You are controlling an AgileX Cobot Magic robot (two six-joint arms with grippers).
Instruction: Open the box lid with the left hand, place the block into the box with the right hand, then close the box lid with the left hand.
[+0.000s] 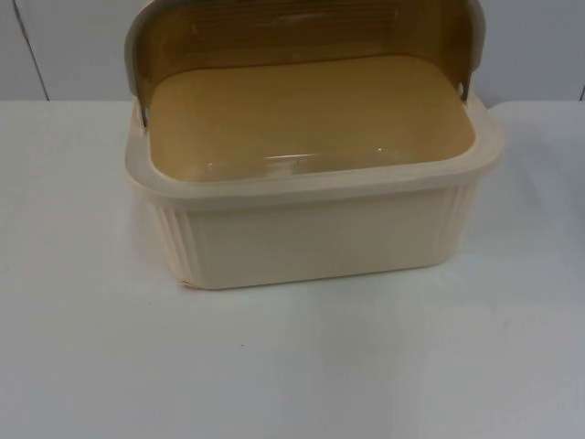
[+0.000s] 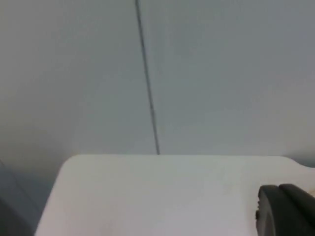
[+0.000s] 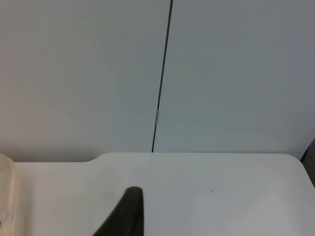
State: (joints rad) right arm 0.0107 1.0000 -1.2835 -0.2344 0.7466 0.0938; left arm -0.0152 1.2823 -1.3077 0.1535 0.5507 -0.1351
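A cream ribbed box [image 1: 311,242] stands at the middle of the white table, near the partition wall. Its amber see-through lid [image 1: 302,101] is tipped up at the back, leaving the box open. Through the open top I make out nothing inside. My left gripper [image 2: 286,210] hangs over bare table facing the wall. My right gripper [image 3: 127,212] also faces the wall, with the box's cream rim [image 3: 6,204] beside it.
The white table [image 1: 292,366] stretches wide in front of the box and on both sides of it. The grey partition wall [image 1: 530,46] with a dark seam stands right behind the box.
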